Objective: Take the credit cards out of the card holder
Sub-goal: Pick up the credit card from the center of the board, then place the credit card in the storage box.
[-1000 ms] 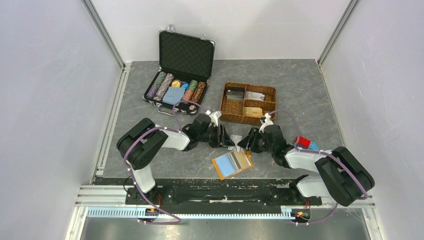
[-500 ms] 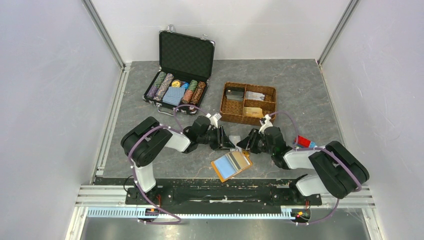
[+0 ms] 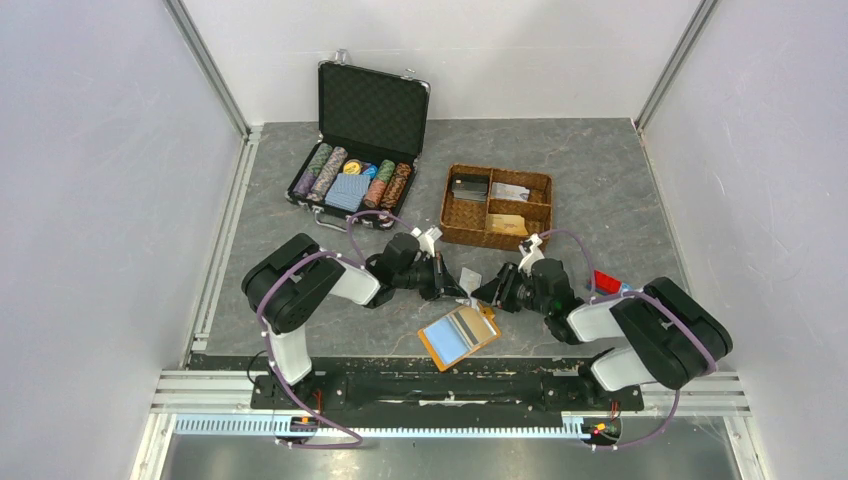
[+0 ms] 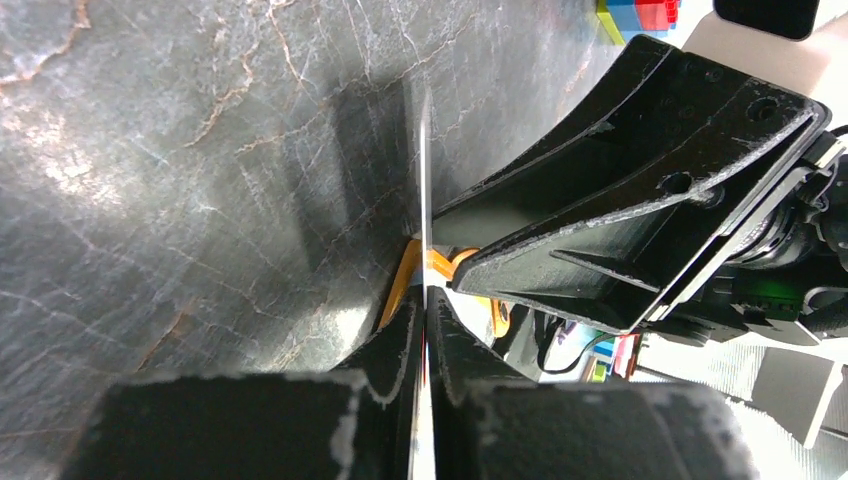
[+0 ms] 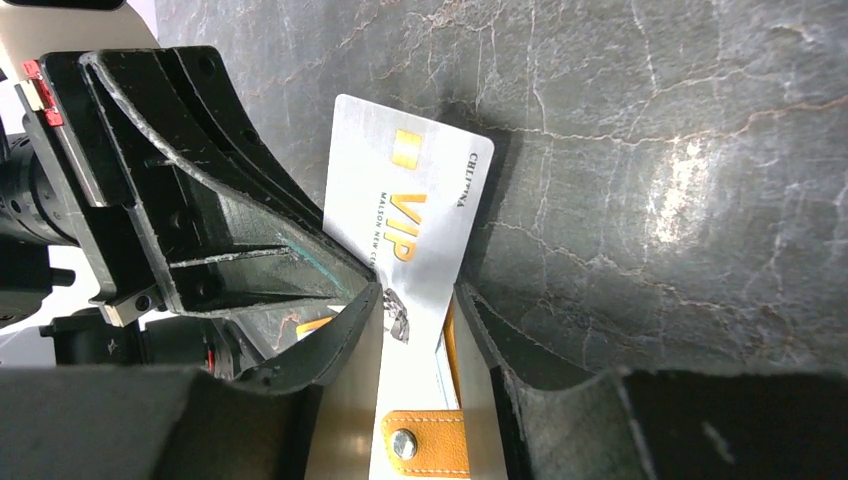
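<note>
Silver credit card (image 5: 415, 195) held on edge between two grippers over a grey marbled table (image 3: 600, 170).
Nearer than the jaws, the card holder (image 3: 458, 337) lies open, its orange strap showing between the spread jaws of the right gripper (image 5: 415, 300), which flank the card. The left gripper (image 4: 424, 305) pinches the card. Beyond the jaws are a woven basket (image 3: 447, 215), an open black case (image 3: 372, 105) and white walls (image 3: 500, 50).

Silver card (image 5: 410, 215), gold lettering; holder (image 3: 459, 335) apparently orange-tan.
</note>
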